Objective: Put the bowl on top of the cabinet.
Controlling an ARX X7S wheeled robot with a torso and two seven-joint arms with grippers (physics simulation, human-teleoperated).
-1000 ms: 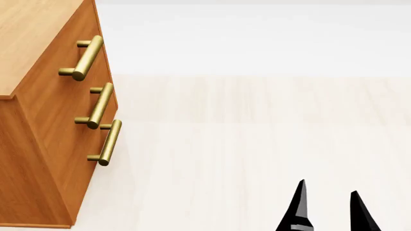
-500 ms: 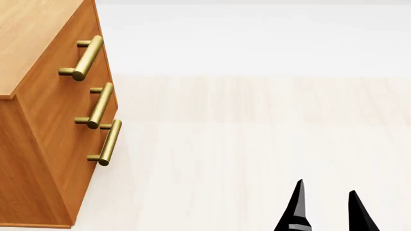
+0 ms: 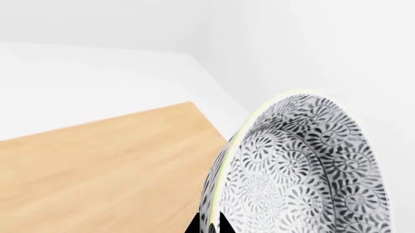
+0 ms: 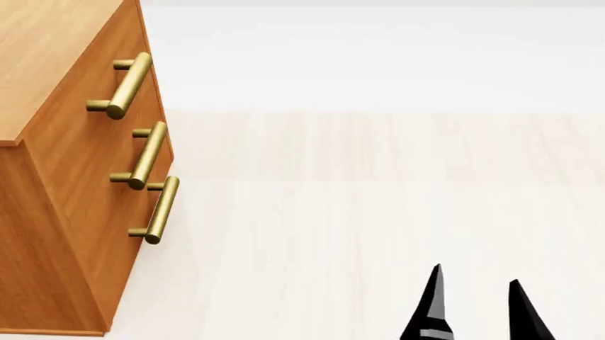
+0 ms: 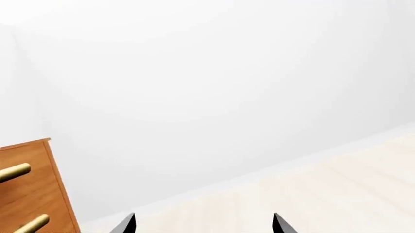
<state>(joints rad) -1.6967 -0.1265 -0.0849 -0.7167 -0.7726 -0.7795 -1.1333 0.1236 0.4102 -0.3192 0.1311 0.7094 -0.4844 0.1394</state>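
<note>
Pale floor (image 4: pixel 378 212) beside cabinet (image 4: pixel 85 184), left jaws gripping bowl (image 3: pixel 304 170), right jaws apart

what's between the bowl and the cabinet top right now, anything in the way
Nothing visible. In the left wrist view the bowl, held on edge at the left hand, hangs beside the bare wooden cabinet top.

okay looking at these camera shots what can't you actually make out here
- Left gripper: only dark fingertips at the left wrist view's edge, against the bowl; the head view misses it.
- Bowl: cut off by the frame; absent from the head view.
- Cabinet: its back and far side are cropped in the head view.
- Right gripper: only fingertips show, parted and empty.
</note>
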